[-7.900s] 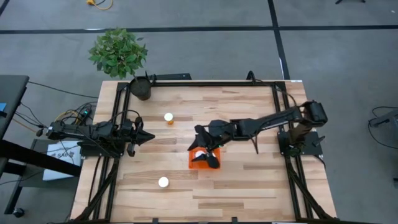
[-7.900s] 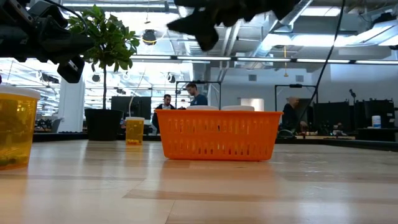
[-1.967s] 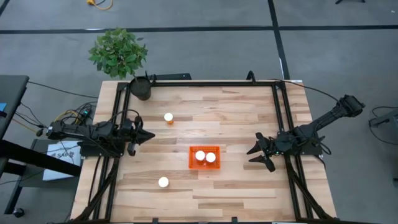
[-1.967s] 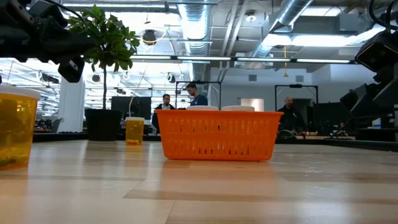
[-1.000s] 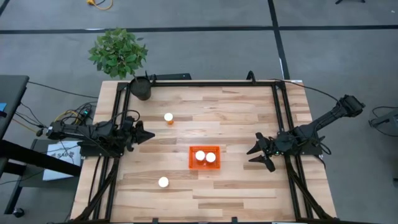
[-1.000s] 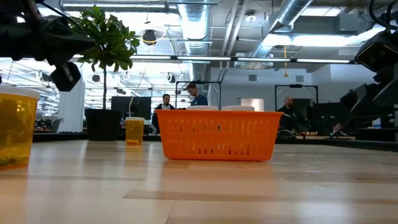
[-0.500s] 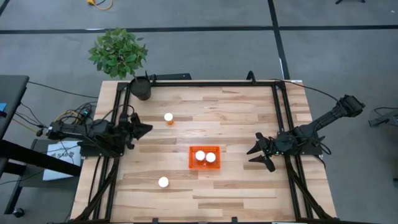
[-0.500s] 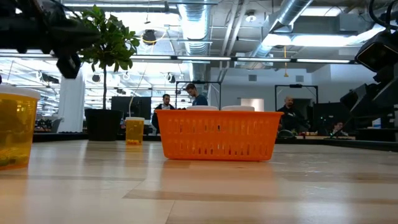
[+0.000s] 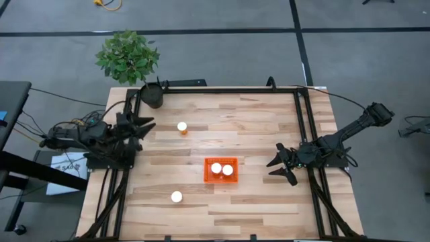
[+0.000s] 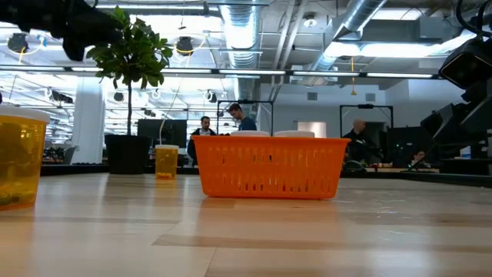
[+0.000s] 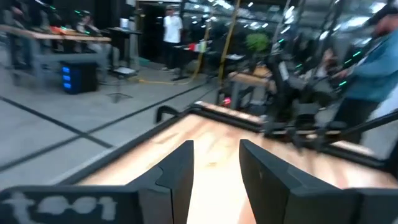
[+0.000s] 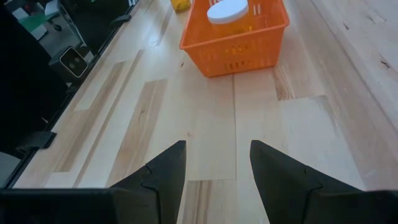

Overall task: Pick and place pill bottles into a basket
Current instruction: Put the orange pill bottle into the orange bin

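A: What's the setting?

B: A light wooden table (image 9: 255, 121) in a big workshop with a grey floor. A leafy plant (image 9: 127, 56) in a dark pot (image 9: 152, 95) stands at the table's far left corner. In the low view, people stand at benches well behind the table.

A: Where are the bottles?

B: Two white-capped pill bottles (image 9: 222, 169) sit side by side in the orange basket (image 9: 221, 179) near the middle of the table. A third bottle (image 9: 182, 127) stands upright on the wood, toward the pot. A fourth bottle (image 9: 177, 197) stands near the front edge, left of the basket. None of these has shifted over the last two seconds.

A: And the arms?

B: The left gripper (image 9: 145, 125) has swung. Half a second ago it sat lower along the left edge; now it lies farther back, level with the third bottle and a little apart from it. Its fingers (image 11: 178, 171) show a narrow gap and hold nothing. In the low view it has risen toward the top left corner.

A: The right one?

B: The right gripper (image 9: 276, 168) is parked at the right side, well apart from the basket, unchanged over two seconds. Its fingers (image 12: 163, 167) are partly open and empty, pointing at the basket.
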Available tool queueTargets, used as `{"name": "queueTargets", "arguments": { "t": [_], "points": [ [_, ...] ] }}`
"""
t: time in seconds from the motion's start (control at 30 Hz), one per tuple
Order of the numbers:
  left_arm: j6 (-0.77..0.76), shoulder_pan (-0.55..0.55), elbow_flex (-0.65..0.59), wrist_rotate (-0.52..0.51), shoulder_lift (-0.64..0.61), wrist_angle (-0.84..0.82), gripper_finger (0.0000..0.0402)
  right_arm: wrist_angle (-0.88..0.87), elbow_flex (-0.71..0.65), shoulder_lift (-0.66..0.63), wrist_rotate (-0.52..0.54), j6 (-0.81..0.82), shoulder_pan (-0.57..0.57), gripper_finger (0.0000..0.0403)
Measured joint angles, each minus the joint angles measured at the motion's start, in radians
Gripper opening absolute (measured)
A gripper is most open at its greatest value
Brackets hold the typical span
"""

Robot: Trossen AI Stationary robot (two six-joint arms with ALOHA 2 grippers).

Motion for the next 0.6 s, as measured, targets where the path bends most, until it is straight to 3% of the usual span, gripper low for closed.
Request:
{"name": "queueTargets", "arguments": {
  "t": [0.17,0.33,0.6],
  "points": [
    [0.043,0.000,0.120,-0.064,0.116,-0.070,0.0119,0.000,0.000,0.000,0.000,0.000,0.000,0.0171],
    [0.042,0.001,0.199,-0.061,0.230,-0.066,0.0119,0.000,0.000,0.000,0.000,0.000,0.000,0.0171],
    [-0.066,0.041,0.215,-0.050,0.382,-0.130,0.0119,0.000,0.000,0.000,0.000,0.000,0.000,0.0171]
  ]
}}
